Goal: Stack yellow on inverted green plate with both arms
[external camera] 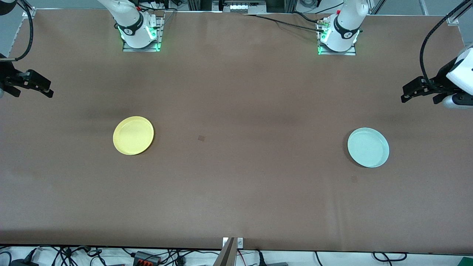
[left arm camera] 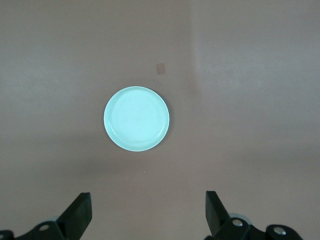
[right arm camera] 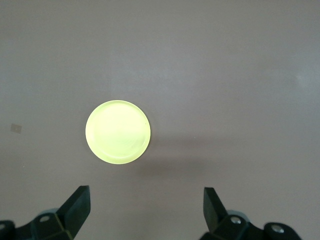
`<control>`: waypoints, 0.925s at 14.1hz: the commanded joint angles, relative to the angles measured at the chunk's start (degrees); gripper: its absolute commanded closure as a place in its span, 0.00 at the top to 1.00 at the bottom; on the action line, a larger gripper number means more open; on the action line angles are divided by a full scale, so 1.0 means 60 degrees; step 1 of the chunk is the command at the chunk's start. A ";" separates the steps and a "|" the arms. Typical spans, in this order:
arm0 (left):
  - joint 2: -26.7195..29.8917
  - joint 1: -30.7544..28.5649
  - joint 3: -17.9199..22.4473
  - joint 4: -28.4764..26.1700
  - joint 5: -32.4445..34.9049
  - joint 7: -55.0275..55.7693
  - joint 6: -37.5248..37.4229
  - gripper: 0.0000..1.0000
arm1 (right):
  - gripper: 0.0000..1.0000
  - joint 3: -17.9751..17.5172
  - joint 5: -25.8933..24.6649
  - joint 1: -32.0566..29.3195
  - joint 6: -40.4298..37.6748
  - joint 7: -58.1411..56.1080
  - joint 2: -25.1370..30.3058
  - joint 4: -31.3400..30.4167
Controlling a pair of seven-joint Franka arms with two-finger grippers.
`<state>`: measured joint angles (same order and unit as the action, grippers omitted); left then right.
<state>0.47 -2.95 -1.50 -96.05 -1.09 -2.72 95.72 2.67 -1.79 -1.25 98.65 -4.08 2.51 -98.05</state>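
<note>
The yellow plate lies flat on the brown table toward the right arm's end, hollow side up. It also shows in the right wrist view. The green plate lies flat toward the left arm's end, seemingly hollow side up, and shows in the left wrist view. My right gripper hangs open and empty in the air over the table's end, apart from the yellow plate; its jaws stand wide. My left gripper hangs open and empty over the other end, apart from the green plate; its jaws stand wide.
A small dark square mark lies on the brown table cover between the plates. Both arm bases stand along the table edge farthest from the front camera. Cables and a metal post lie below the nearest edge.
</note>
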 commanded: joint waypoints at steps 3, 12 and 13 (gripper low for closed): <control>-0.0034 -0.0036 -0.0013 0.0217 0.0005 -0.0192 -0.0206 1.00 | 1.00 -0.0049 -0.0024 -0.0099 -0.0005 0.0095 -0.0023 0.0067; -0.0151 -0.0036 0.0002 0.0276 -0.0009 -0.0133 -0.0498 1.00 | 1.00 -0.0020 -0.0024 -0.0260 -0.0035 0.0080 -0.0067 0.0067; -0.0253 -0.0036 0.0002 0.0290 -0.0009 -0.0089 -0.0658 1.00 | 1.00 -0.0035 -0.0024 -0.0275 -0.0035 0.0094 -0.0110 0.0067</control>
<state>0.36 -2.98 -1.45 -96.04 -1.09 -2.72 94.23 2.90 -1.79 -2.14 98.64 -4.08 2.37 -98.07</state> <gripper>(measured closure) 0.000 0.000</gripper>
